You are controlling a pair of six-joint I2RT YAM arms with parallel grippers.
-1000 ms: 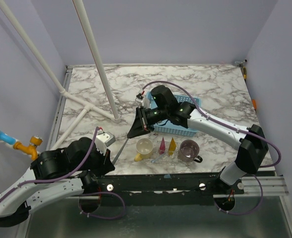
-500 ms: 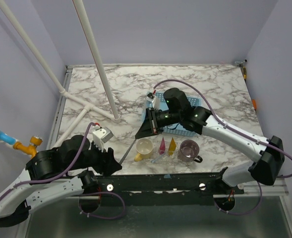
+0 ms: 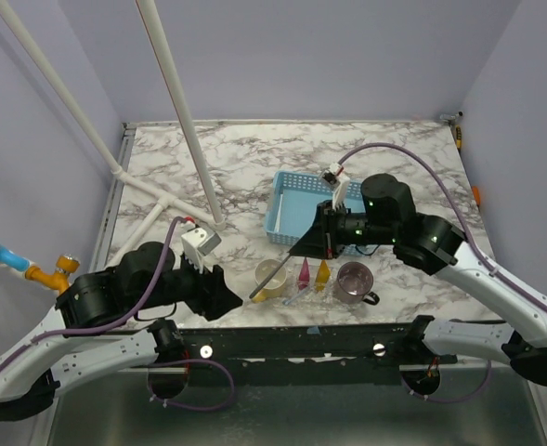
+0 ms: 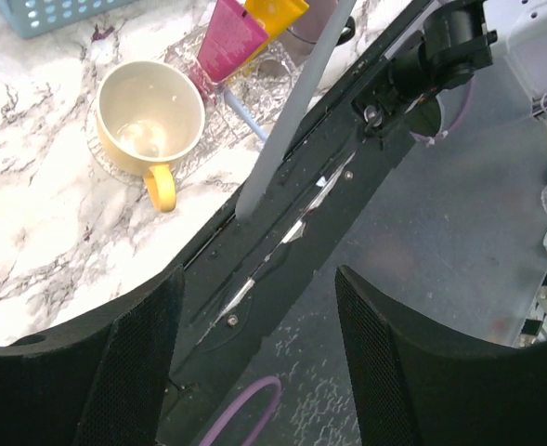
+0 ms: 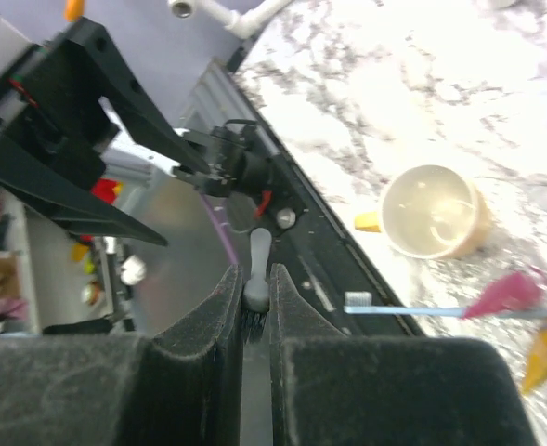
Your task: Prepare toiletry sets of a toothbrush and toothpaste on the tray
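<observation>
Marble-look table [image 3: 394, 158] w/ lilac walls [image 3: 347, 56] & white pipe frame [image 3: 178, 102] at left.

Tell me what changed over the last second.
The right gripper, still shut on the grey brush, swung right, uncovering the blue basket; the brush tip now hangs near the yellow mug. The open left gripper edged right. Purple mug, pink tube, yellow tube and pale blue brush stayed put.

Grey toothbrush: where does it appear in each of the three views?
Top external: the grey toothbrush slants down-left from the right pincer, past the yellow mug.
Left wrist: grey toothbrush at upper middle, right of the yellow mug.
Right wrist: grey toothbrush at bottom centre, clamped in the right pincer; yellow mug at right.
Shared landmark: the yellow mug.
</observation>
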